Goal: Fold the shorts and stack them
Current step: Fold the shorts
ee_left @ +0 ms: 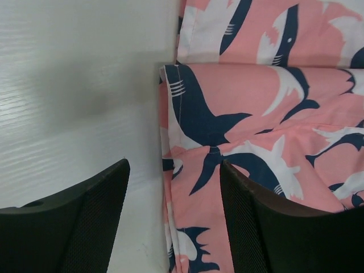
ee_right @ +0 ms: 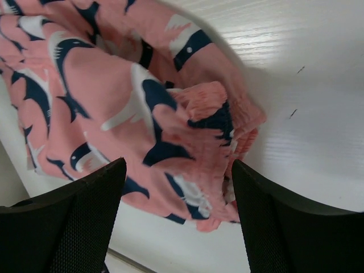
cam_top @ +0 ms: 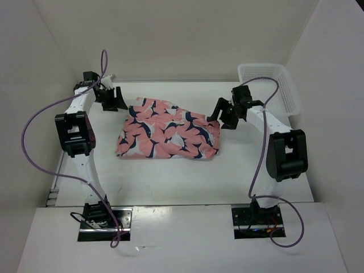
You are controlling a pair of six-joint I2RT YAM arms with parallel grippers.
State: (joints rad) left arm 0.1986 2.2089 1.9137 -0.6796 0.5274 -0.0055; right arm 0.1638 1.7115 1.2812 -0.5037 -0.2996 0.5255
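The shorts (cam_top: 168, 131), salmon pink with navy and white shapes, lie folded over in the middle of the white table. My left gripper (cam_top: 116, 99) hangs just off their far left corner, open and holding nothing. The left wrist view shows the folded hem edge (ee_left: 187, 170) lying on the table below the gap between the jaws. My right gripper (cam_top: 223, 116) stands open at the shorts' right side. In the right wrist view the bunched elastic waistband (ee_right: 210, 131) lies below its spread jaws, not gripped.
A white mesh basket (cam_top: 272, 85) stands at the back right corner, behind the right arm. White walls close in the table on three sides. Purple cables loop off both arms.
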